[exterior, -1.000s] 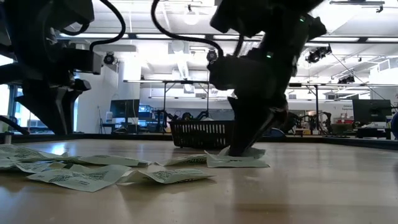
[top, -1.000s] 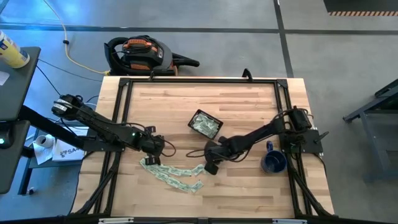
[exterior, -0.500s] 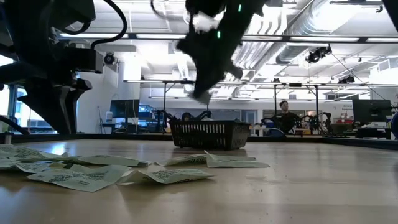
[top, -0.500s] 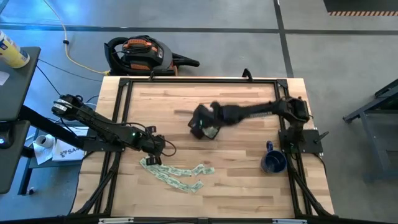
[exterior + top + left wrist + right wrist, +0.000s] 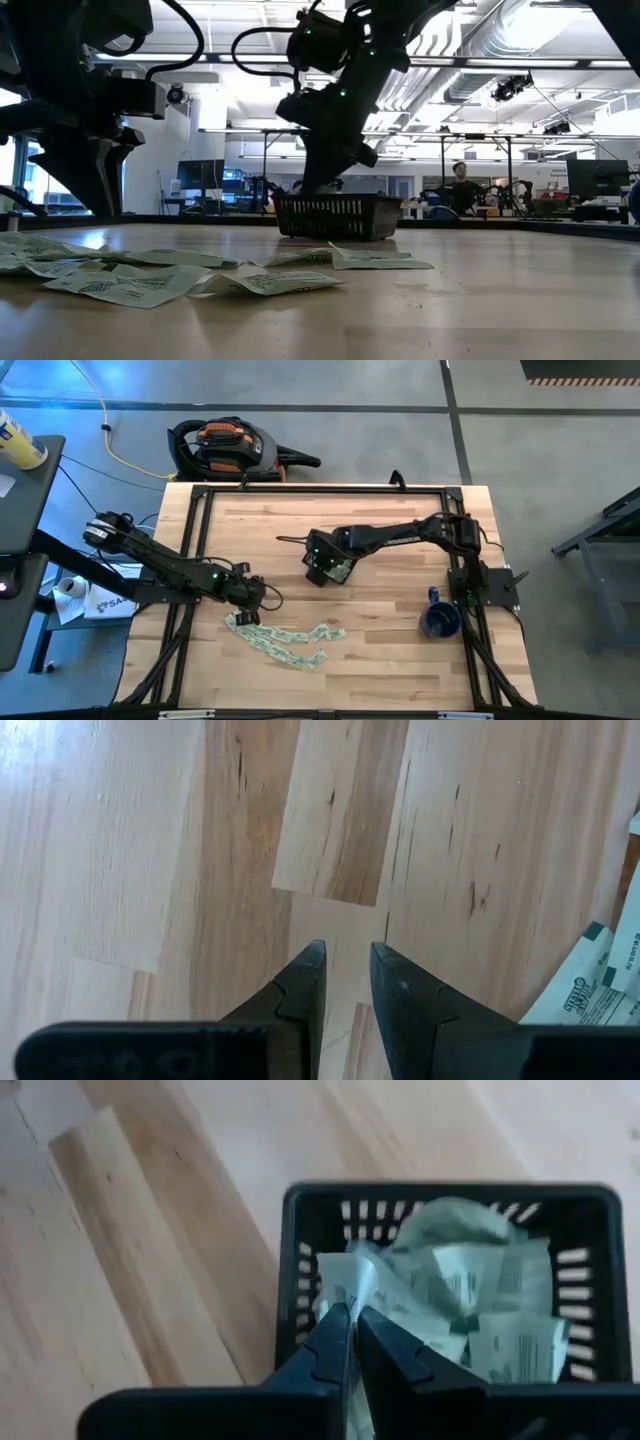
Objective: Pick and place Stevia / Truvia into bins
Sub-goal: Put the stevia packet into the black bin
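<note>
The bin is a small dark slatted basket (image 5: 340,565) at mid-table, with several pale green and white Stevia sachets (image 5: 470,1305) lying in it. My right gripper (image 5: 318,567) hovers over the basket's left end, shut on one sachet (image 5: 347,1280). In the low view it hangs just above the basket rim (image 5: 338,203). More sachets (image 5: 285,638) lie flat in a row on the wood near the front edge. My left gripper (image 5: 248,615) is at the left end of that row, open, with bare wood between its fingers (image 5: 347,960). My right gripper pinches one sachet between its two fingers, by its lower part (image 5: 349,1312). The fingers slant down from the table's right. The sachet sticks out past the fingertips, lifted clear of the table, over the basket's left end.
A dark blue mug (image 5: 440,620) stands near the right arm's base. A black frame (image 5: 200,540) runs round the tabletop. An orange and black vacuum (image 5: 230,448) lies on the floor beyond the far edge. Parts of sachets show in the left wrist view.
My right gripper has risen from the right end of the sachet row near the front edge. It has swung toward the far edge, carrying one sachet, and now hangs over the basket's left end. The rest of the row has stayed where it was.
</note>
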